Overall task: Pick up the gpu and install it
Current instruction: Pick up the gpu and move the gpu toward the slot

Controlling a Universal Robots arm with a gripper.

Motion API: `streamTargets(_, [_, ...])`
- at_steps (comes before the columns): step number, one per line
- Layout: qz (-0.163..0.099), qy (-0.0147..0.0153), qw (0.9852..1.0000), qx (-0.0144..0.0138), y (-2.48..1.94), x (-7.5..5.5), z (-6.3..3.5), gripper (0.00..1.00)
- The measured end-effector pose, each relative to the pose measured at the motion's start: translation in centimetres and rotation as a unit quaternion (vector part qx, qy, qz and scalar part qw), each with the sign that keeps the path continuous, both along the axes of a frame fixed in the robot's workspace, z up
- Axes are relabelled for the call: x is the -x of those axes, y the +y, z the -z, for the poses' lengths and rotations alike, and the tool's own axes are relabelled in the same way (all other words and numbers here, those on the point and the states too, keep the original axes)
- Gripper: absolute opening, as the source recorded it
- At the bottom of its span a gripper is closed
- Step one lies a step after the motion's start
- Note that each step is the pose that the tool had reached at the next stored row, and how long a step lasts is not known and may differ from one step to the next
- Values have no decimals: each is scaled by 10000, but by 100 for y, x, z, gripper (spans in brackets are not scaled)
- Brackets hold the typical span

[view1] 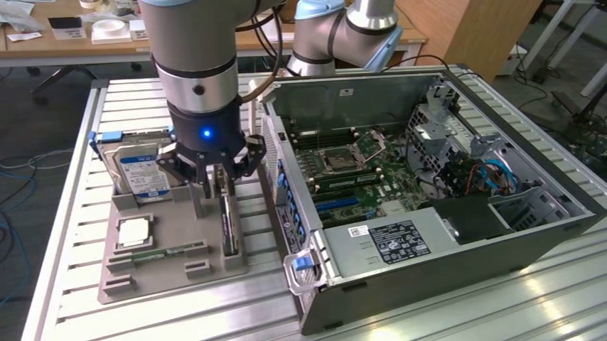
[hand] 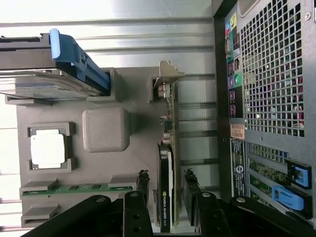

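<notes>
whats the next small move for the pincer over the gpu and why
Probably close the pincer on the gpu: its open fingers stand either side of the card, which sits on edge in the gray holder, with small gaps on both sides.

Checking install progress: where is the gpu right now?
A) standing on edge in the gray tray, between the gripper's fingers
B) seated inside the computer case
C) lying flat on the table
A: the gpu stands on edge in the gray tray, the gripper straddling it with a gap on each side.
</notes>
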State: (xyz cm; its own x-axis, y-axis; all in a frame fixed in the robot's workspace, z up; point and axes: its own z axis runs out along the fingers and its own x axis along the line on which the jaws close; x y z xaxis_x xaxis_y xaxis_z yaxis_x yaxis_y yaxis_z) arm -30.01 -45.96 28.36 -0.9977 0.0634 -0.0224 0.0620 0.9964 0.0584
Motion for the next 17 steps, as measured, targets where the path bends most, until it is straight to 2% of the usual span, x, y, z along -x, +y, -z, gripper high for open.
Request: streamTargets(17, [0, -1, 10000, -1, 0, 0, 49, 42])
